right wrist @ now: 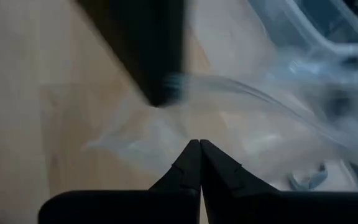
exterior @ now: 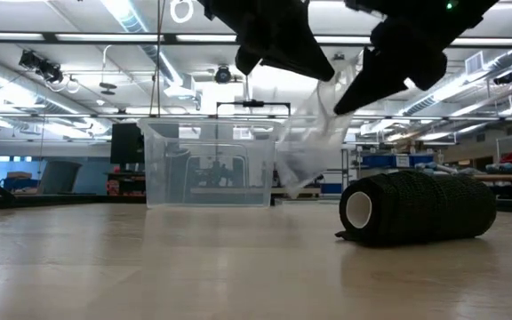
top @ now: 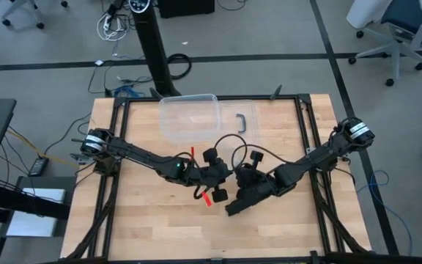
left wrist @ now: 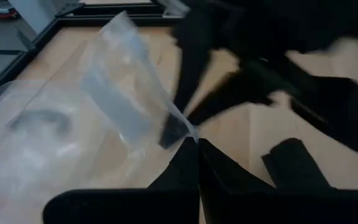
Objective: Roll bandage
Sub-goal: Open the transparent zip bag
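The bandage (exterior: 416,207) is a black roll lying on its side on the table, seen in the high view (top: 239,202) just near of my right gripper. Both grippers meet over the table's middle. A crinkly clear plastic bag (exterior: 314,133) is held up between them. My left gripper (left wrist: 197,142) is shut on the bag (left wrist: 123,81), and my right gripper (right wrist: 199,144) is shut on it from the other side. Neither gripper touches the bandage. My left gripper pinches a narrow corner of the bag (left wrist: 188,132) between its two fingertips, slanting down from the table's left. The bag spreads away from the tips, lifted off the table. My right gripper pinches the bag's film (right wrist: 194,132) at its fingertips, slanting down from the table's right, close to the left gripper's finger (right wrist: 160,87). One layer or several, I cannot tell. The bag (exterior: 296,169) hangs crumpled below both grippers.
A clear plastic box (top: 189,116) stands at the far middle of the table, with a dark handle (top: 242,121) beside it. A black frame (top: 310,147) runs along the table's sides. Bare wood lies along the near edge (top: 196,235).
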`<act>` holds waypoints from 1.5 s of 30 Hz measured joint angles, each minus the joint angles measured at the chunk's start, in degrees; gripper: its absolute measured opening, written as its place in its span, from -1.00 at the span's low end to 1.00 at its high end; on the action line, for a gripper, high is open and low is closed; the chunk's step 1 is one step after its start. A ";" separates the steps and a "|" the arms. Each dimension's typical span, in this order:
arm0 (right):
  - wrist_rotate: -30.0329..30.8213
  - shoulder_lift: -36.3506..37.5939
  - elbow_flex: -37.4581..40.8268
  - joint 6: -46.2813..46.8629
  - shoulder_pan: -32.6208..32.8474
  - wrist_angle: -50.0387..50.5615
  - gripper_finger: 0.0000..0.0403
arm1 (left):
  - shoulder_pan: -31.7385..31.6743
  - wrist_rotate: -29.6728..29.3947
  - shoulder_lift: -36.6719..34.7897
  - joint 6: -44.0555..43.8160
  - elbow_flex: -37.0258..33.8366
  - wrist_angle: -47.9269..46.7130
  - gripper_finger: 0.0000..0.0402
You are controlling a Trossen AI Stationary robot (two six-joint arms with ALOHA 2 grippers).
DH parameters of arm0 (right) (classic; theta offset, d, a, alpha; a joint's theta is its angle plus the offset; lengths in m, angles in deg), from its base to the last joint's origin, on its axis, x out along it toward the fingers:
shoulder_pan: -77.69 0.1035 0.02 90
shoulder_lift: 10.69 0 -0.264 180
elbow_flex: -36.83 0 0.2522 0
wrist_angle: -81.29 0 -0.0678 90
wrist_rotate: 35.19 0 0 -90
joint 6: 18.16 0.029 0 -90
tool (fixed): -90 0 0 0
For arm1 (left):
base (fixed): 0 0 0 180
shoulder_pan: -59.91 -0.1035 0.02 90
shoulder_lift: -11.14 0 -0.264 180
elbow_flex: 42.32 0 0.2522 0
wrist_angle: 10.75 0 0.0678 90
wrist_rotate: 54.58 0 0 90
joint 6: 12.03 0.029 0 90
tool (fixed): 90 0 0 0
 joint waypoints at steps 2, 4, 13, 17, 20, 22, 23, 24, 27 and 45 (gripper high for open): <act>1.36 0.00 0.00 -2.49 1.16 -1.74 -1.00 | 0.03 -0.19 0.00 0.00 0.00 0.00 -1.00; 3.27 0.00 0.00 -5.27 2.18 -4.59 -1.00 | 0.11 -0.19 0.00 0.00 0.00 0.02 -1.00; 5.70 0.00 0.09 -11.61 -0.48 -9.87 -0.98 | 0.27 -1.75 -0.09 -0.33 0.00 0.22 -1.00; 5.67 0.00 0.07 -10.09 -1.78 -8.89 -0.99 | 0.53 -2.17 -0.09 -0.33 -0.04 0.31 -1.00; 4.83 0.09 -0.11 -4.41 -2.06 -3.80 -0.99 | 1.35 -2.77 0.00 -0.10 -0.04 -0.08 -1.00; 3.62 0.09 -0.09 0.38 -1.92 0.84 -1.00 | 1.58 -3.32 0.00 -0.04 -0.04 0.10 -1.00; 3.21 0.09 -0.10 2.76 -1.70 3.13 -1.00 | 1.63 -3.61 0.00 -0.04 -0.02 0.11 -1.00; 2.85 0.09 -0.10 5.17 -1.42 5.45 -1.00 | 1.65 -3.76 0.00 -0.04 -0.02 0.10 -1.00; 2.67 0.09 -0.09 11.24 -0.72 10.90 -1.00 | 1.89 -4.42 0.00 -0.22 -0.02 -0.04 -1.00; -1.95 0.09 -0.02 -1.65 1.89 -7.05 -0.84 | 2.06 -2.10 0.00 -5.86 -5.29 8.16 -1.00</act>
